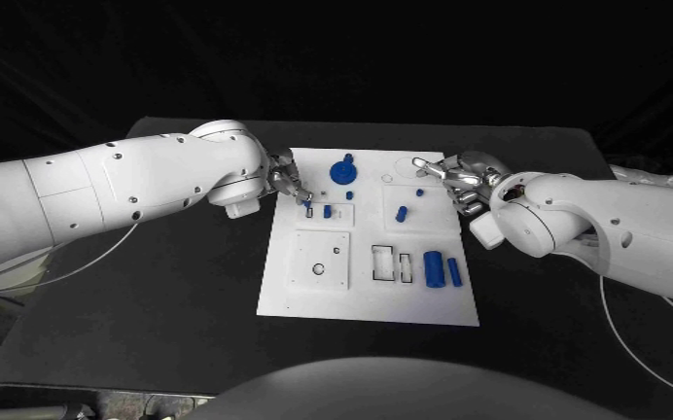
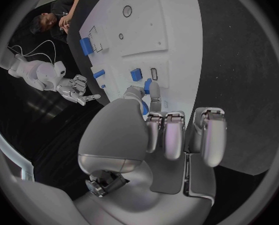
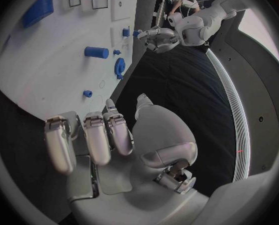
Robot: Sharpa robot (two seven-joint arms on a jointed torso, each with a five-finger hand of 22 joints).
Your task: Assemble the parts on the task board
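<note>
Head view: the white rectangular task board (image 1: 368,284) lies mid-table, carrying a blue gear-shaped part (image 1: 343,170) at its far edge and blue cylinders (image 1: 435,269) near right. The left hand (image 1: 291,185) pinches a small blue peg (image 1: 307,203) over the board's far left; the right hand (image 1: 459,179) hovers at the far right edge.

Left wrist view: fingers (image 2: 175,135) curl together, fingertips closing on the peg (image 2: 147,87).

Right wrist view: fingers (image 3: 89,137) lie side by side, holding nothing, just beside the board (image 3: 46,70).

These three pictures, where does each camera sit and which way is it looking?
Head view: on the robot's head, looking down at the task board; both white arms come in.
Left wrist view: behind the left hand, facing across the board, where it pinches a small blue part.
Right wrist view: behind the right hand, facing the board's far end and the blue gear.
Shared: both wrist views show the board and the opposite hand.
</note>
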